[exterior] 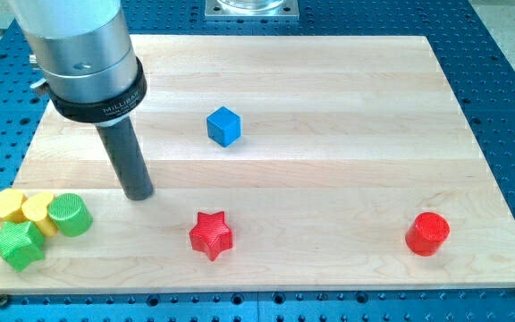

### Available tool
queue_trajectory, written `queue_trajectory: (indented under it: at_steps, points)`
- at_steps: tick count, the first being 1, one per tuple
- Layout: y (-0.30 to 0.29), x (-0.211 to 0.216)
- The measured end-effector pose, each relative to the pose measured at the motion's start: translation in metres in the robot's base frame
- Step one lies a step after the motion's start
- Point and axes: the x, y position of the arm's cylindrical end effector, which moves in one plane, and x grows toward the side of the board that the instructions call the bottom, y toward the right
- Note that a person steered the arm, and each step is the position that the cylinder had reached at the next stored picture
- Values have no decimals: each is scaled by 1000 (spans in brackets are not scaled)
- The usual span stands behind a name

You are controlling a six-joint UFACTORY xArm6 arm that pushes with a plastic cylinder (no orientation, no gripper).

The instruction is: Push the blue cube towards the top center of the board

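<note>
While my tip (139, 194) rests lower left, blue cube (223, 126) well apart

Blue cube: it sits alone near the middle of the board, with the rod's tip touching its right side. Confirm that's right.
Not quite. The blue cube does sit alone near the board's middle, but my tip is not touching it: the camera view shows the tip well apart, toward the view's lower left, closer to the yellow and green blocks.
</note>
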Motion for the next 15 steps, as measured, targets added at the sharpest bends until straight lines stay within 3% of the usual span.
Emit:
queue_trajectory:
  at_steps: [2, 3, 4, 5, 6, 7, 8, 9, 10, 14, 15]
  points:
    - [64, -86]
    - [123, -104]
    - [117, -62]
    - [163, -64]
    - [169, -118]
    - [192, -131]
    - [161, -145]
    - [158, -121]
    - [121, -149]
    - [162, -218]
    - [159, -216]
